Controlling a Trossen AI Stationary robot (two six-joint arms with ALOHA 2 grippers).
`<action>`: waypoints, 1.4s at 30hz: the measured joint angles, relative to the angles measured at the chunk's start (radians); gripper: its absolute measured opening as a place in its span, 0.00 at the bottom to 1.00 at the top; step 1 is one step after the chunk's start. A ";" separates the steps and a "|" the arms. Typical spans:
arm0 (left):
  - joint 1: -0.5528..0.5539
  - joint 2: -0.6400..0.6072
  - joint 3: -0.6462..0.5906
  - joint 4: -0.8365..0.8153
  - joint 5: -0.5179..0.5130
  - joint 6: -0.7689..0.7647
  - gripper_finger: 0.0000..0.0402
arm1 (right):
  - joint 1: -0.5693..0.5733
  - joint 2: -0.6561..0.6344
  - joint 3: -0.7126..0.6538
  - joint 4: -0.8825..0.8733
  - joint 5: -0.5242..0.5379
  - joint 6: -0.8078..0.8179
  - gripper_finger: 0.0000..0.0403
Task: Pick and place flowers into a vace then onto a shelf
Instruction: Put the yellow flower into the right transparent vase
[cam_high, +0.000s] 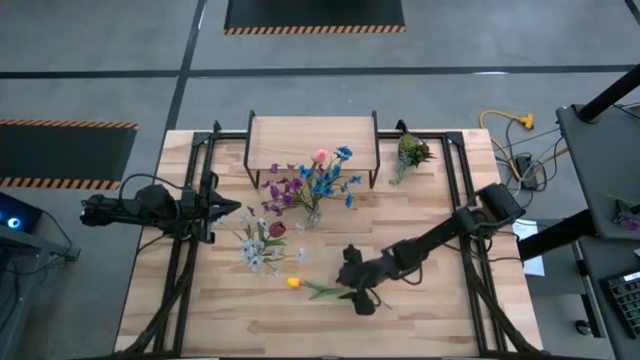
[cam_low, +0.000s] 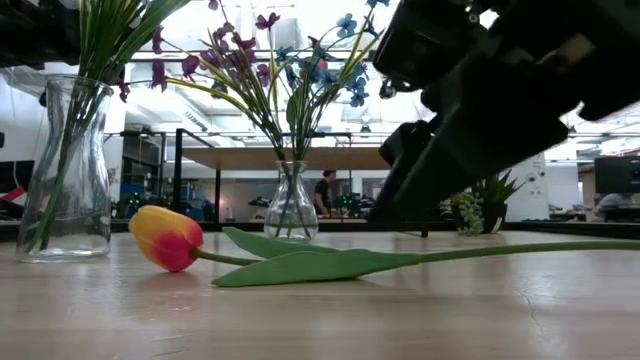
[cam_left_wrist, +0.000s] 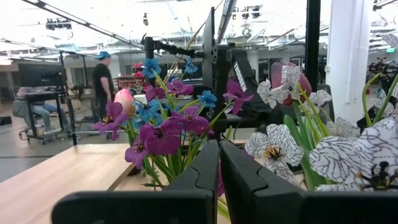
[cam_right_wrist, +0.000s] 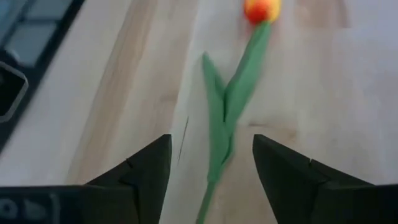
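The right tool (cam_right_wrist: 211, 174), fingers apart, hovers over the orange tulip (cam_right_wrist: 236, 93) lying on the table (cam_high: 450, 310); the left tool (cam_left_wrist: 219, 180) is shut.

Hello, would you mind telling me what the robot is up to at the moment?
It is arranging artificial flowers. The right gripper is low over the table with its fingers open on either side of the stem of an orange tulip that lies flat on the wood. The left gripper waits shut beside a vase of white flowers. Another vase of purple and blue flowers stands just in front of the shelf.
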 joint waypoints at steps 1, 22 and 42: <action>0.000 0.000 0.000 0.000 0.000 0.000 0.00 | 0.006 0.007 0.021 -0.037 0.004 -0.014 0.54; 0.000 0.000 0.000 -0.003 0.000 -0.004 0.00 | -0.002 0.256 0.452 -0.606 0.057 -0.062 0.27; 0.000 0.000 0.000 -0.003 0.000 -0.026 0.00 | -0.028 0.135 0.414 -0.318 0.096 -0.166 0.02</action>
